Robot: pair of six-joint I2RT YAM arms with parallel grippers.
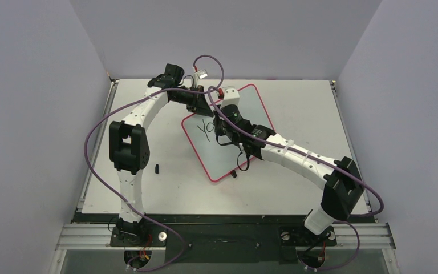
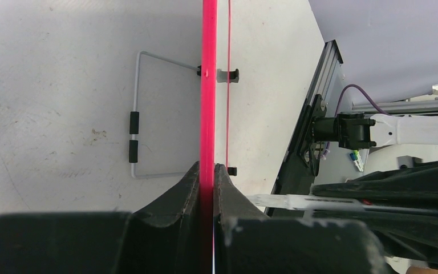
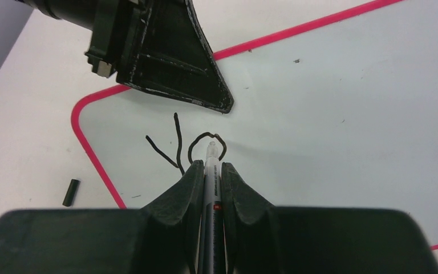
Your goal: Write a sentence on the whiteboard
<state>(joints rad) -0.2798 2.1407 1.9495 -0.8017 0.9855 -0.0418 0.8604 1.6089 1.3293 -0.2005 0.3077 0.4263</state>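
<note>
The whiteboard (image 1: 248,111) lies tilted on the table, white with a thin red rim. My left gripper (image 1: 198,104) is shut on its far-left rim; the left wrist view shows the jaws (image 2: 207,167) clamped on the red edge (image 2: 208,85), with two black clips (image 2: 234,74) beyond. My right gripper (image 1: 221,127) is shut on a marker (image 3: 211,171), whose tip is just off the board (image 3: 331,114). Of the sentence, only a black "Y" and a nearly closed "O" (image 3: 205,145) show, also visible from above (image 1: 205,127).
A black marker cap (image 1: 158,168) lies on the table left of the board and also shows in the right wrist view (image 3: 71,192). A wire stand (image 2: 137,114) juts from the board's edge. Grey walls enclose the table on three sides.
</note>
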